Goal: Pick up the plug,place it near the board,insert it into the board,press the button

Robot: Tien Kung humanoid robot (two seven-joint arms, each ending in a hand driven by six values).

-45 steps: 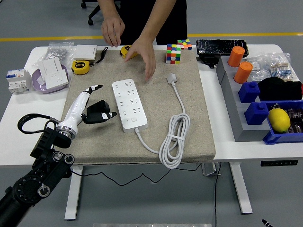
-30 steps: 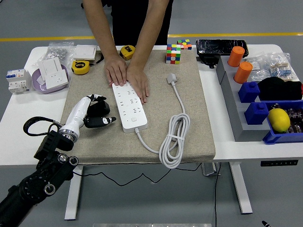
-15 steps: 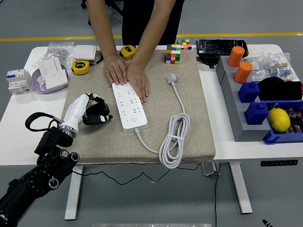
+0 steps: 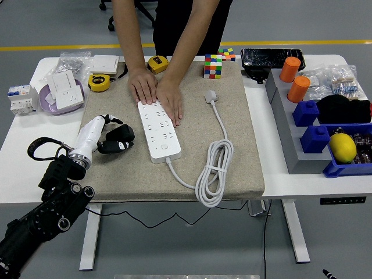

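Note:
A white power strip (image 4: 158,129) lies on the beige mat (image 4: 232,168), its button (image 4: 164,147) near the close end. Its white plug (image 4: 211,96) rests on the mat to the right of the strip, and the cable (image 4: 214,174) is coiled below it. A person at the far side presses both hands (image 4: 156,94) flat on the strip's far end. My left hand (image 4: 114,139) hovers over the mat's left part, left of the strip, with its black fingers curled and holding nothing. No right arm shows.
Rubik's cubes (image 4: 214,65) stand at the mat's back edge. Tape measures (image 4: 99,82) and a bowl with a socket (image 4: 63,96) sit at the back left. A grey and blue organiser (image 4: 314,131) with orange cylinders (image 4: 299,88) and a lemon (image 4: 342,146) fills the right.
The person laid both hands on the power strip's far end and holds them there. My left hand drew back to the left, and its fingers curled in.

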